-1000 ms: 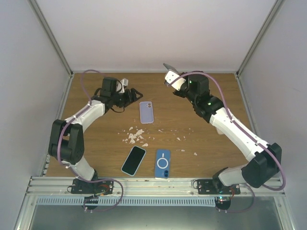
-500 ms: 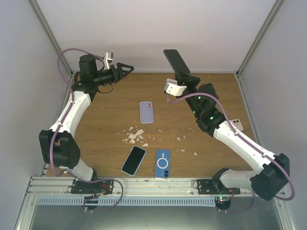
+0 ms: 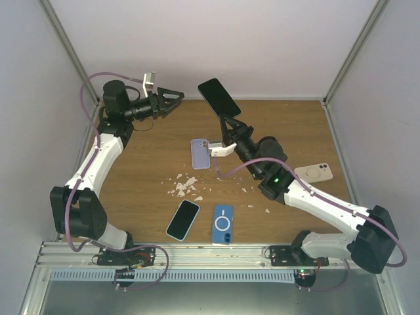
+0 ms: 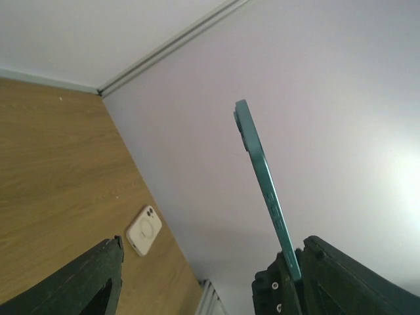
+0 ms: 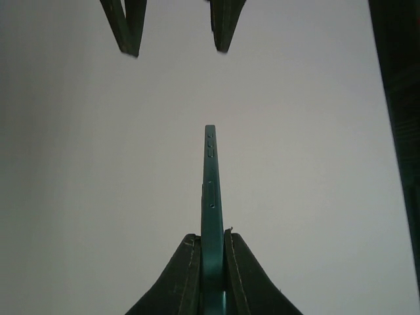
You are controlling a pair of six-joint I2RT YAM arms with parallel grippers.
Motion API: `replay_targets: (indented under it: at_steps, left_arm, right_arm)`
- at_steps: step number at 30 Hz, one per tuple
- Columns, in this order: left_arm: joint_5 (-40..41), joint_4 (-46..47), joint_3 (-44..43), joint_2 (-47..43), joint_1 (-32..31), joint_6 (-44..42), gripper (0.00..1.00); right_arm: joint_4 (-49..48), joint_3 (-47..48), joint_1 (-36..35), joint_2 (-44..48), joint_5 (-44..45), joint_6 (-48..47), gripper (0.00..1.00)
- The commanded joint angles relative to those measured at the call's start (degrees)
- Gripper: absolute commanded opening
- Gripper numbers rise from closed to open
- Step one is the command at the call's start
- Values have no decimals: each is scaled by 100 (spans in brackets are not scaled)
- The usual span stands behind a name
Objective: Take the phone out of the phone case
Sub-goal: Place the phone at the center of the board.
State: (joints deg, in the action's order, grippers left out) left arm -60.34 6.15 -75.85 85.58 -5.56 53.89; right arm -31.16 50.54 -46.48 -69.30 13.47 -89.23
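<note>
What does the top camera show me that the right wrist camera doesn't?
Only top: the table with lilac phone, black phone, blue case, white case and crumbs. Only right wrist: side buttons along the held phone. Both: that phone clamped in the right gripper, open left gripper facing it.

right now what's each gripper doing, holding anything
left gripper: open, holding nothing
right gripper: closed on the dark phone, held up edge-on
</note>
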Motion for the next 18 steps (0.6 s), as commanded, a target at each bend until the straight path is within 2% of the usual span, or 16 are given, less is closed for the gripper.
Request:
replay_targets:
  at_steps: [1,10,18]
  left_arm:
    - [-260,891,176,-141,-56,681,74]
    - [-286,1034,235,-129,-238,772,69]
    - [-211,1012,229,-104,-328,800,51]
  right_arm:
    - [-1043,-115,-295,83,78,-710,1]
    - [-1069,-93,-690,-129,130,-806,1]
    - [-1105,-151,-842,-278,163,-858,1]
